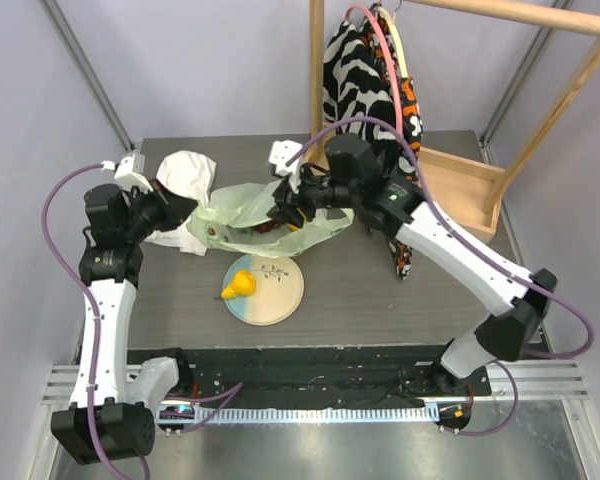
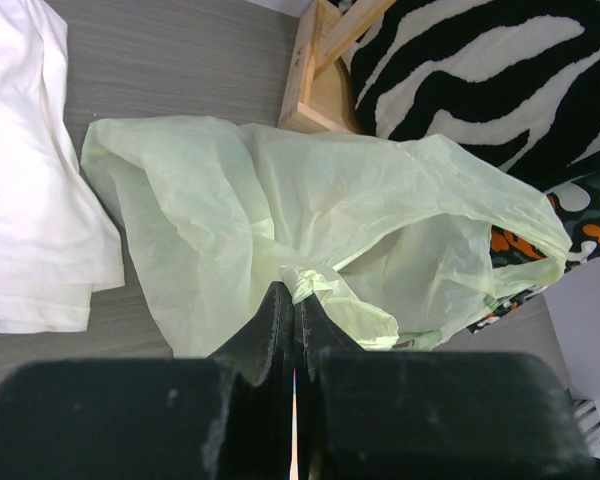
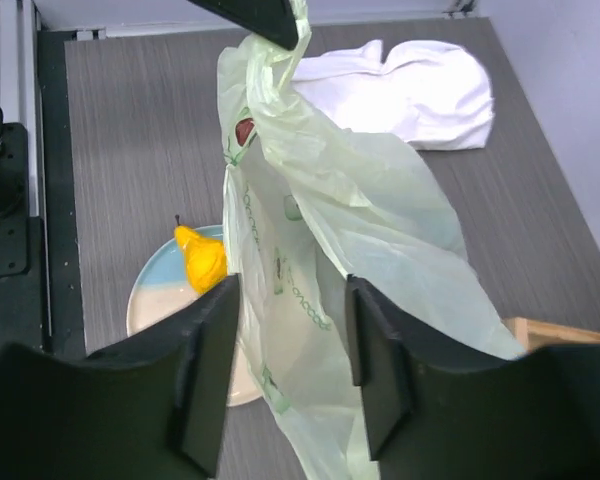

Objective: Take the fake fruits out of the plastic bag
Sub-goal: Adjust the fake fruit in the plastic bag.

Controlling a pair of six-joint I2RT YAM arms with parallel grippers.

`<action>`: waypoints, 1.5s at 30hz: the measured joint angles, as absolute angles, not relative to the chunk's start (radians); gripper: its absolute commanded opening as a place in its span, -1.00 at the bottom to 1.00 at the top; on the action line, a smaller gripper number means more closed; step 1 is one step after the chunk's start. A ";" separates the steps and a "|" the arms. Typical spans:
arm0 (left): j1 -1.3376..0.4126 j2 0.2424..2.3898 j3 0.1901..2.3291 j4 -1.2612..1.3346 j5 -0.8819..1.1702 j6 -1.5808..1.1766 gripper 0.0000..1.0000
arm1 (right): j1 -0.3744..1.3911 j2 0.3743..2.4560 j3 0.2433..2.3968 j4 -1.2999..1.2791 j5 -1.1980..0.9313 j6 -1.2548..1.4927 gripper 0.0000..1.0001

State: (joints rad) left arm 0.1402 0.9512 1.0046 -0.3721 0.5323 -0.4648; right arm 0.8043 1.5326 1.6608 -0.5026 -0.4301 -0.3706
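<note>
The pale green plastic bag [image 1: 242,208] hangs lifted above the table. My left gripper [image 1: 187,210] is shut on a bunched handle of it [image 2: 298,283]. In the right wrist view the bag [image 3: 310,210] hangs down from the left fingertip [image 3: 265,20]. My right gripper [image 3: 288,345] is open, its jaws standing on either side of the bag's lower film. In the top view it [image 1: 288,205] is over the bag's middle. Dark fruit shows through the bag [image 1: 216,232] [image 3: 244,131]. A yellow pear [image 1: 241,285] [image 3: 202,258] lies on the plate [image 1: 280,295] [image 3: 145,305].
A white cloth [image 1: 185,178] [image 2: 30,160] [image 3: 405,90] lies at the back left. A wooden rack [image 1: 460,180] with a zebra-print garment [image 1: 355,60] [image 2: 480,70] stands at the back right. Its base [image 2: 315,80] is close behind the bag.
</note>
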 measured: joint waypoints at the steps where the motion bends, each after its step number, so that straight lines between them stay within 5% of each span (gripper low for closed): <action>1: 0.140 0.947 0.999 -0.373 0.536 -0.465 -1.00 | 0.809 1.549 1.661 -0.490 -0.428 -0.377 -0.39; 11: 0.140 0.918 0.991 -0.379 0.543 -0.465 -1.00 | 0.819 1.858 1.605 -0.522 -0.349 -0.417 -0.59; 14: 0.140 0.909 0.991 -0.381 0.543 -0.464 -1.00 | 0.806 1.874 1.606 -0.523 -0.276 -0.415 -0.33; 15: 0.140 0.905 0.991 -0.383 0.543 -0.464 -1.00 | 0.796 1.878 1.607 -0.521 -0.252 -0.410 0.00; 17: 0.141 0.898 0.991 -0.389 0.543 -0.461 -1.00 | 0.769 1.892 1.613 -0.510 -0.212 -0.393 0.34; 26: 0.146 0.887 0.984 -0.424 0.555 -0.436 -1.00 | 0.642 2.102 1.702 -0.433 -0.072 -0.351 0.64; 28: 0.146 0.887 0.982 -0.433 0.561 -0.432 -1.00 | 0.635 2.154 1.731 -0.427 -0.058 -0.350 0.54; 31: 0.147 0.887 0.981 -0.441 0.562 -0.425 -1.00 | 0.635 2.187 1.764 -0.418 -0.061 -0.354 0.03; 34: 0.152 0.887 0.981 -0.441 0.562 -0.415 -1.00 | 0.635 2.187 1.771 -0.418 -0.075 -0.358 -0.16; 39: 0.154 0.888 0.977 -0.437 0.562 -0.416 -1.00 | 0.635 2.139 1.735 -0.426 -0.140 -0.356 -0.23; 45: 0.154 0.913 0.953 -0.412 0.570 -0.443 -1.00 | 0.635 1.843 1.589 -0.408 -0.294 -0.337 -0.21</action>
